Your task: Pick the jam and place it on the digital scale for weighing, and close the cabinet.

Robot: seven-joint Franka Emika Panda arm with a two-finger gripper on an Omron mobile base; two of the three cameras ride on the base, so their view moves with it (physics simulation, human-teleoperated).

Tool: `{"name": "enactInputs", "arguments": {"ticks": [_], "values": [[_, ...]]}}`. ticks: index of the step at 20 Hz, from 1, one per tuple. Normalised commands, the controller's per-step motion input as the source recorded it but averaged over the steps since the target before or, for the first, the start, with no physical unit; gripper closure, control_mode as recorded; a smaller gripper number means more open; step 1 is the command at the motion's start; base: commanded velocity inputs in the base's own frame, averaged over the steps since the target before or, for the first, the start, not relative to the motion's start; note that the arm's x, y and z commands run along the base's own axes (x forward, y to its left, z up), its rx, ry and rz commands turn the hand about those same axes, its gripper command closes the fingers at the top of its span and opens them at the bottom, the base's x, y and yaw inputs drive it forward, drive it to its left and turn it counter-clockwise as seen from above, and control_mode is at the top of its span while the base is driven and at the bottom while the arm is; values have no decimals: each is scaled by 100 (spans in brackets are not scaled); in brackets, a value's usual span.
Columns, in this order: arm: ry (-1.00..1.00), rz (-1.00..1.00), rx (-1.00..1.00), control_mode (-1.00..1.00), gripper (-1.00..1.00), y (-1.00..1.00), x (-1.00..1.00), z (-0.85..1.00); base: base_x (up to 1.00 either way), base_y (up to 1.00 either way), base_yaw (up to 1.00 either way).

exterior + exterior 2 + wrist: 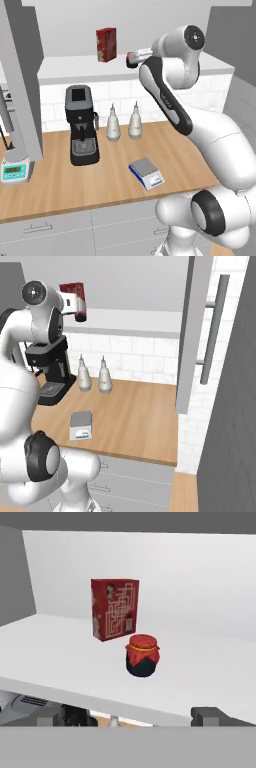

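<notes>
The jam [142, 656], a small red jar with a dark lower band, stands upright on the white shelf [55, 657] of the open cabinet, just in front of a taller red carton [114, 609]. My gripper [130, 718] hangs at the shelf's front edge, a short way from the jar, open with nothing between its fingers. In the left base view the gripper [133, 57] is raised to shelf height, right of the carton [106, 44]. The digital scale [146, 173] with its grey plate lies on the wooden counter below. Both cabinet doors [192, 331] stand open.
A black coffee machine [81, 125] and two pale bottles [113, 123] stand at the back of the counter. A white scale with teal display [14, 171] sits at the far left under the open left door [22, 85]. Grey drawers [60, 227] run below.
</notes>
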Motion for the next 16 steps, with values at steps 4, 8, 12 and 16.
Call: {"name": "enactInputs", "arguments": {"ticks": [4, 8, 12, 16], "values": [[0, 0, 0, -100, -100, 0, 33, -5, 0, 0, 0], [1, 0, 0, -100, -100, 0, 31, -14, 0, 0, 0], [0, 0, 0, -100, -100, 0, 34, -17, 0, 0, 0], [0, 0, 0, -100, -100, 0, 38, -8, 0, 0, 0]]}}
